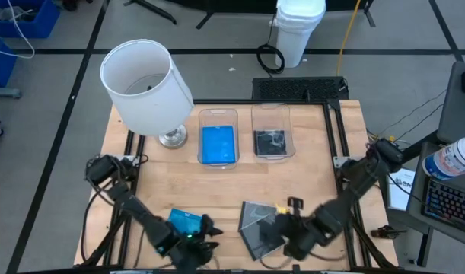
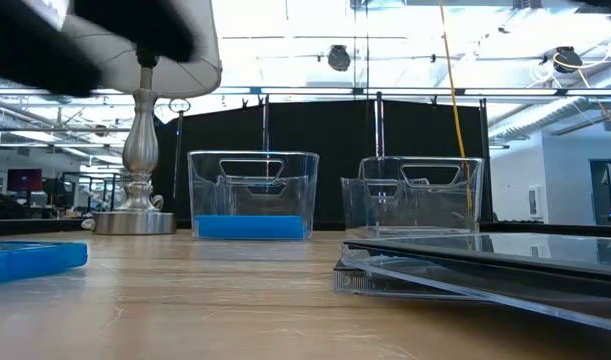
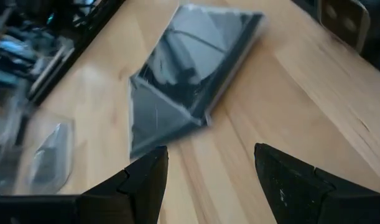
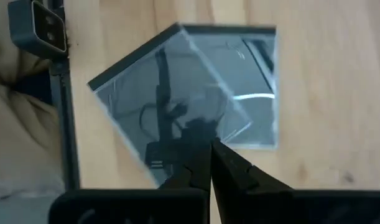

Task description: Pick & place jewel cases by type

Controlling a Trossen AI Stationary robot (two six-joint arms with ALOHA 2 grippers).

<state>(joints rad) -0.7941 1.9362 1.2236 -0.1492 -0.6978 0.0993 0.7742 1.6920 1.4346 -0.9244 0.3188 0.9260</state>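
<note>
Two clear jewel cases with dark grey insides (image 1: 259, 226) lie overlapped and skewed on the table's near part, and show in the low view (image 2: 485, 270), the left wrist view (image 3: 190, 74) and the right wrist view (image 4: 190, 87). A bright blue case (image 1: 185, 221) lies flat to their left (image 2: 30, 260). My left gripper (image 1: 211, 236) hangs open between the blue case and the dark ones, its fingers apart (image 3: 208, 171) and pointing at the dark pair. My right gripper (image 1: 284, 228) is shut, its tips (image 4: 208, 149) well above the right side of the upper dark case. My left gripper touches nothing. My right gripper's shut fingertips (image 4: 205, 155) stand over the right side of the upper dark case (image 4: 177, 134), coming in slanted from the table's right. They do not touch it.
Two clear bins stand at the table's far middle: the left bin (image 1: 218, 116) holds a blue case, the right bin (image 1: 272, 114) a dark one. A white-shaded lamp (image 1: 148, 84) stands far left. A small grey device (image 4: 40, 28) sits by the table's edge rail.
</note>
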